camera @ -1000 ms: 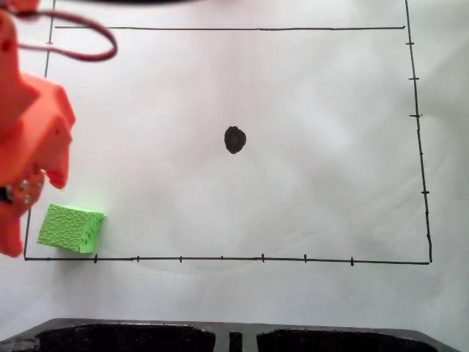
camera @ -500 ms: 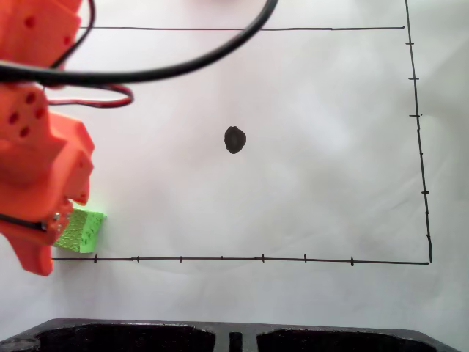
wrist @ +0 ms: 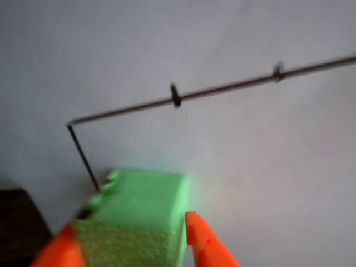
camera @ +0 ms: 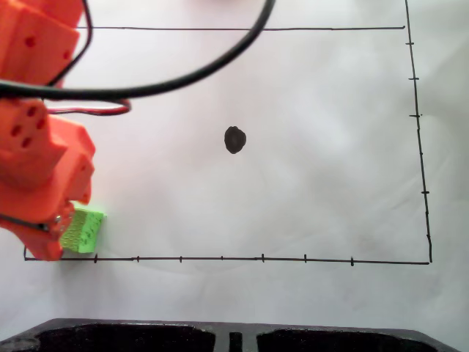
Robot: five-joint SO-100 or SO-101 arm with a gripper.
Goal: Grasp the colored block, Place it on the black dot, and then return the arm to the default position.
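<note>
Orange, blocky printed plastic formed the arm that was seen at the left edge of the fixed view, with a thick black cable looping across the top and a thin red one beneath it. The fingers were seen in the wrist view set on either side of the small bright green cube with the crackle-textured surface, one orange tip at each flank; whether they were pressing on it could not be told. In the fixed view the cube was found half hidden under the arm, in the lower left corner of the thin black border line drawn on the white paper. The small hand-drawn black dot was seen well apart from the cube, up and to the right, near the middle of the sheet
</note>
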